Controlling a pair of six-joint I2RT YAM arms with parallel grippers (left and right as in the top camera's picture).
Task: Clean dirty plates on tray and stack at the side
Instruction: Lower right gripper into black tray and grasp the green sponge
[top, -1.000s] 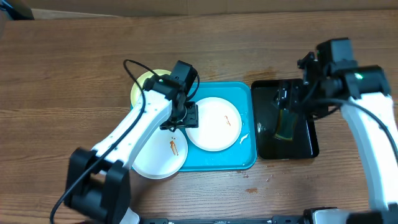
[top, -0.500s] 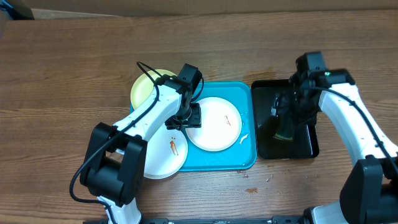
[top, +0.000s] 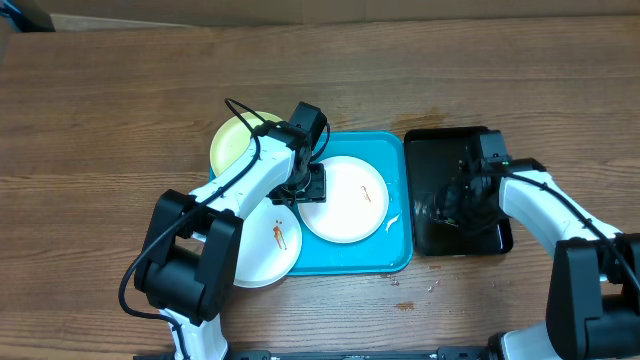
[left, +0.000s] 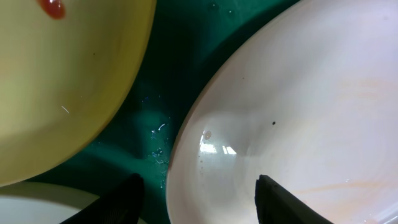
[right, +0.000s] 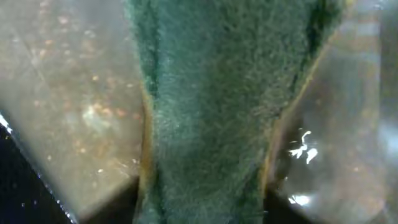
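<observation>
Wooden table (top: 100, 120), white plate (top: 345, 200) in cyan tray (top: 395, 260)

The left arm (top: 235, 195) extends from its base at the near-left table edge, up and to the right, with the white forearm link running diagonally. Its wrist is pitched down, so the left gripper (top: 308, 186) points at the work surface. In the left wrist view, the two dark fingers (left: 118, 199) stand wide apart. The right arm (top: 548, 198) rises from the near-right edge and reaches left, elbow bent. The right gripper (top: 462, 196) is set low, with its jaws closing around a green sponge (right: 205, 112).
</observation>
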